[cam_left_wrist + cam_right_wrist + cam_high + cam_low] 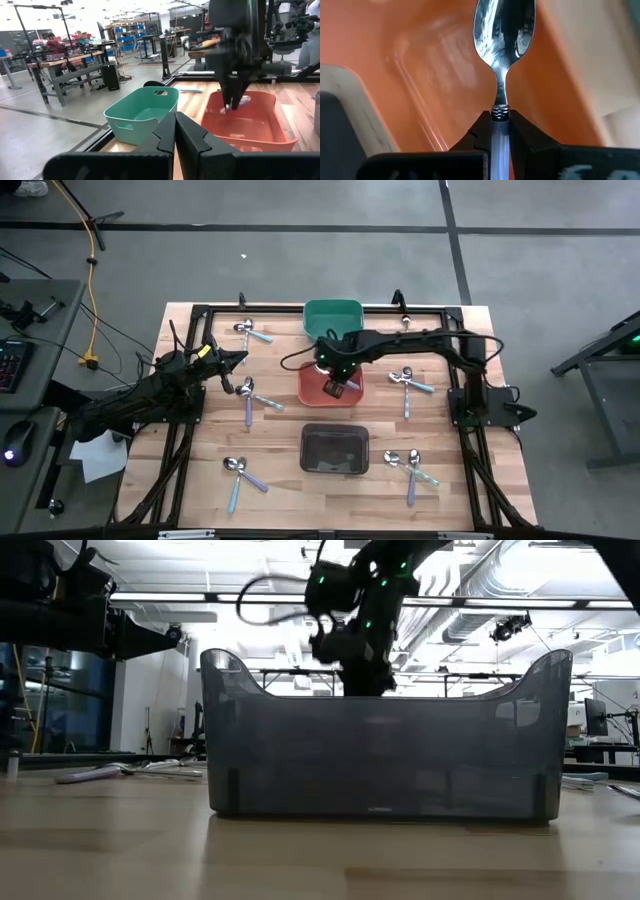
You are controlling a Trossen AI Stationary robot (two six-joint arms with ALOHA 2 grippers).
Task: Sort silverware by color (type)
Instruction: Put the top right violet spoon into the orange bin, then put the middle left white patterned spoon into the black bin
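a: any writing to read?
b: none legible. nearest, the right gripper [496, 131] is pinched on a spoon [502, 45]: pale blue handle between the fingers, shiny silver bowl pointing out.
a: where is it?
b: over the red bin [312, 389], mid-table, between the black bin [334, 449] and the green bin [333, 316].
a: the other spoons?
b: lying in small clusters on the table [280, 450], both sides of the bins.
a: left gripper [174, 131]?
b: closed on nothing, at the table's left side.
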